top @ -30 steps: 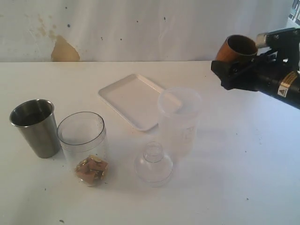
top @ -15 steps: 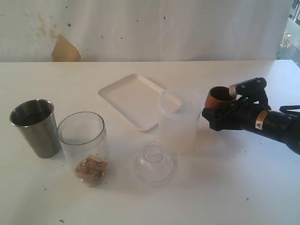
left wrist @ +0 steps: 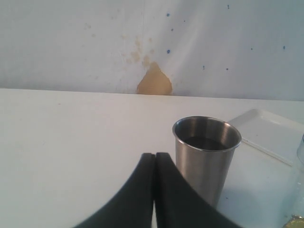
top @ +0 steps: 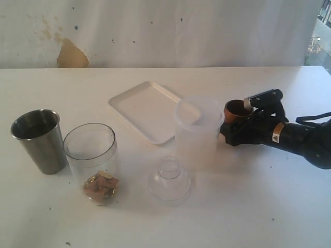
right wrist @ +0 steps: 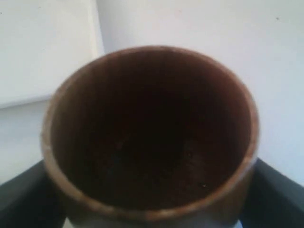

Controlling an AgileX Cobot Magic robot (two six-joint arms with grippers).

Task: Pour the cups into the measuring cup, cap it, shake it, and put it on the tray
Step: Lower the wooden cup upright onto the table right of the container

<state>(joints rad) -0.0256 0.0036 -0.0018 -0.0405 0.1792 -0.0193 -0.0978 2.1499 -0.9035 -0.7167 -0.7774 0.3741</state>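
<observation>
Two cups are in view. The brown wooden cup (top: 236, 110) is rounded with a dark interior. It stands upright just beside the frosted tub (top: 197, 134), clamped between the right gripper (top: 239, 125) fingers. The steel tumbler (top: 40, 140) is tapered and stands beside the measuring cup (top: 92, 155). The left gripper (left wrist: 154, 190) fingers are pressed together on nothing.

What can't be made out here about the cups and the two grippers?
- wooden cup base, and whether it touches the table: hidden behind the right gripper in the exterior view, cut off by the frame edge in the right wrist view.
- steel tumbler contents: interior too dark in the left wrist and exterior views.
- left gripper: outside the exterior view.
</observation>
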